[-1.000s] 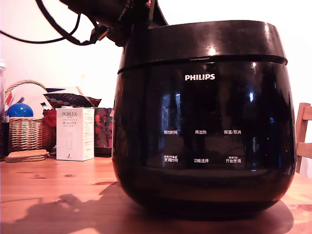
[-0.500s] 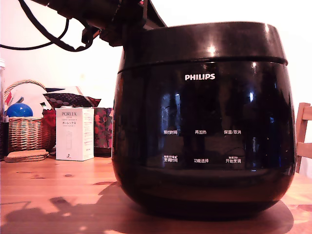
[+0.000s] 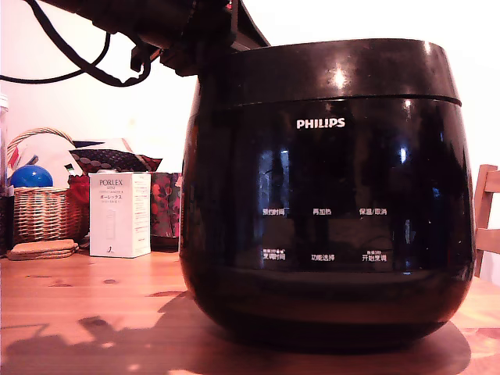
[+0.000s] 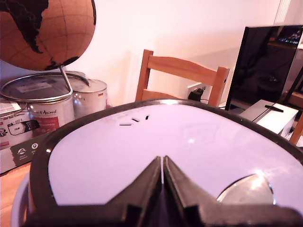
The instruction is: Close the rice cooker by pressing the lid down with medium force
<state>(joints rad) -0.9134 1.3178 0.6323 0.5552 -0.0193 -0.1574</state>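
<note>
Pressing down from above, the black gripper [image 4: 162, 189] had its two fingers [image 4: 142, 187] squeezed together, only a hairline slit between them and nothing pinched, their tips lying on or just over the round, pale, black-rimmed domed lid [image 4: 156, 146]. The lid lay directly beneath the fingers, so the coming push looked to be a plain downward one, with the tips near the rim nearest the wrist camera and the wide dome spreading away from them.

The very large glossy black rounded rice cooker [image 3: 328, 226], marked PHILIPS in white with white Chinese button labels, stood on the wooden bench [image 3: 86, 312] close to its front edge, filling most of the exterior view. There the lid [image 3: 336, 70] sat low on the body, with only a thin seam visible between the two; I judged it nearly or fully shut, though whether the latch had caught could not be told.

The exterior view showed that seam and the dark arm [image 3: 164, 23] with its cable above the lid's edge on that view's left, but hid the fingertips. The wrist view showed the closed fingers and the lid's bright top, with small vent slots [image 4: 135, 120] and a round silver inset [image 4: 246, 189], but nothing of the seam. A white PORLEX box [image 3: 119, 215] and a wicker basket [image 3: 43, 211] stood well apart toward the bench's far edge.
</note>
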